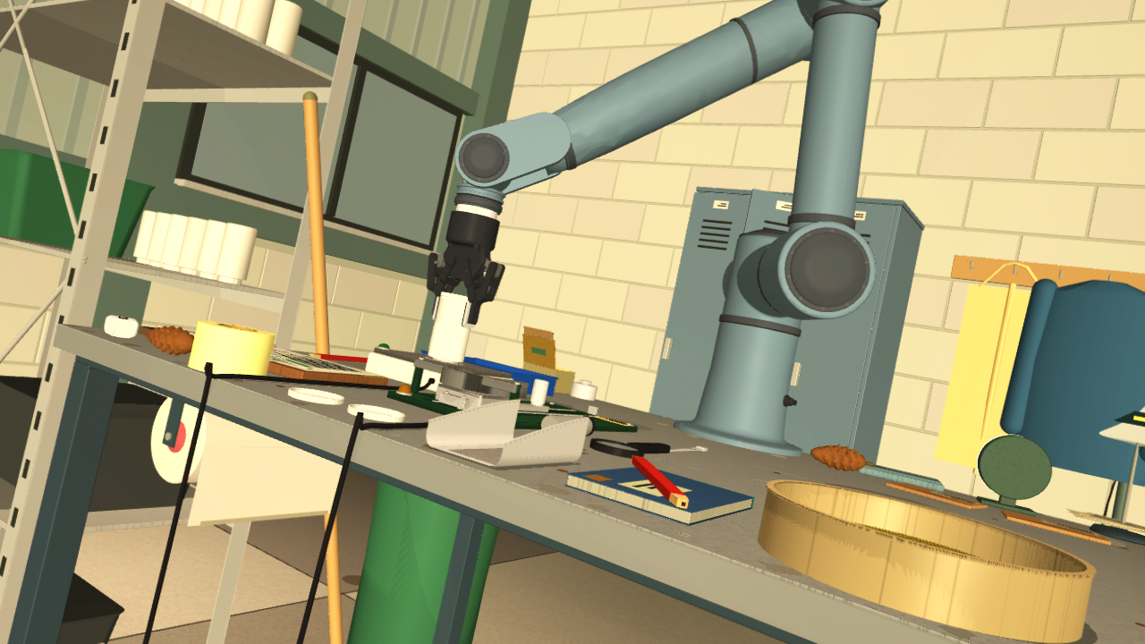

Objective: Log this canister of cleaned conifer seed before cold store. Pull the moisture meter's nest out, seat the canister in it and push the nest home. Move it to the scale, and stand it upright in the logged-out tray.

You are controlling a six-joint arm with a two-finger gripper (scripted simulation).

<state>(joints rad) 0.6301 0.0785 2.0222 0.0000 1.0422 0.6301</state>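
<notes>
The white canister's (449, 330) top is hidden inside my gripper (465, 308), which holds it upright by the upper end. Its base stands at or just above the grey metal unit (474, 384) in the middle of the bench; I cannot tell whether it touches. A white box-shaped device (398, 366) sits just left of that unit, on a dark green mat. A blue tray (512, 375) lies behind them, partly covered by the canister and the unit.
A curved white scoop (504, 436) lies at the bench's near edge, in front of the grey unit. A yellow tape roll (232, 347), white lids, a notebook with a red pencil (658, 490) and a wooden sieve ring (921, 553) spread along the bench; a shelving rack stands at left.
</notes>
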